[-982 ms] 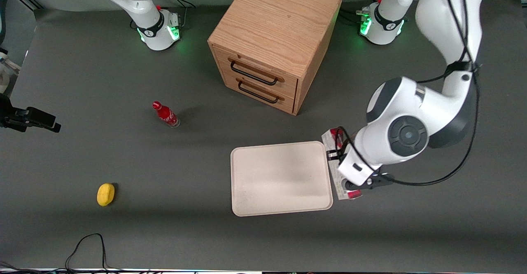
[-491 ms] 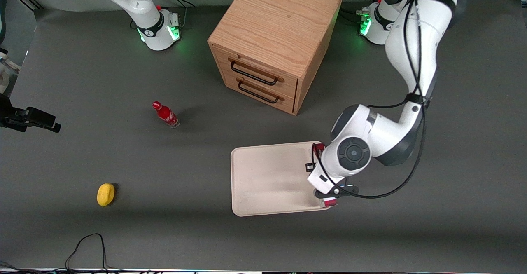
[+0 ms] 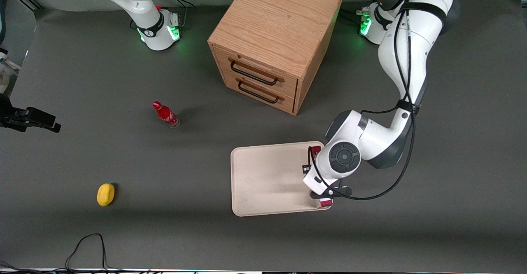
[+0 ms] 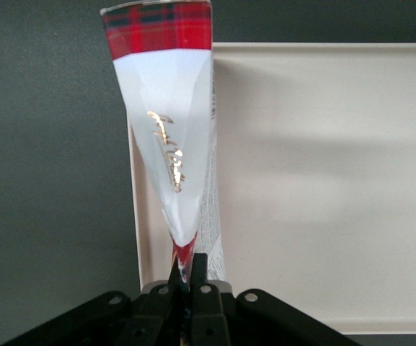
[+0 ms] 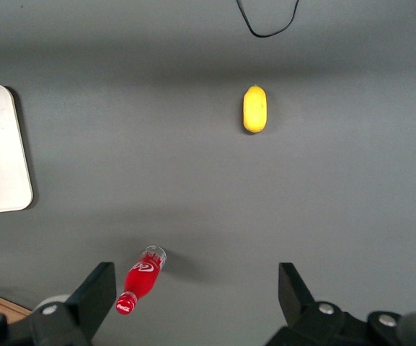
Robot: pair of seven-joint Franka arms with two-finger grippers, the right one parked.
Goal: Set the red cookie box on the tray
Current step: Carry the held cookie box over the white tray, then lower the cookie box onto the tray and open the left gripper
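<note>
The red cookie box (image 4: 166, 122) is held on edge, its thin side with a white section and a red tartan end facing the wrist camera. My left gripper (image 4: 189, 265) is shut on its near end. The box hangs along the rim of the cream-white tray (image 4: 323, 180), at the tray's edge toward the working arm's end. I cannot tell whether it touches the tray. In the front view the wrist covers most of the box; its red ends (image 3: 316, 149) stick out over the tray (image 3: 267, 179).
A wooden drawer cabinet (image 3: 273, 43) stands farther from the front camera than the tray. A small red cola bottle (image 3: 166, 114) and a yellow fruit (image 3: 106, 194) lie toward the parked arm's end. A black cable (image 3: 88, 245) loops at the near table edge.
My left gripper has carried the box from the table beside the tray sideways onto the tray's edge, moving toward the parked arm's end. The rest has not moved.
</note>
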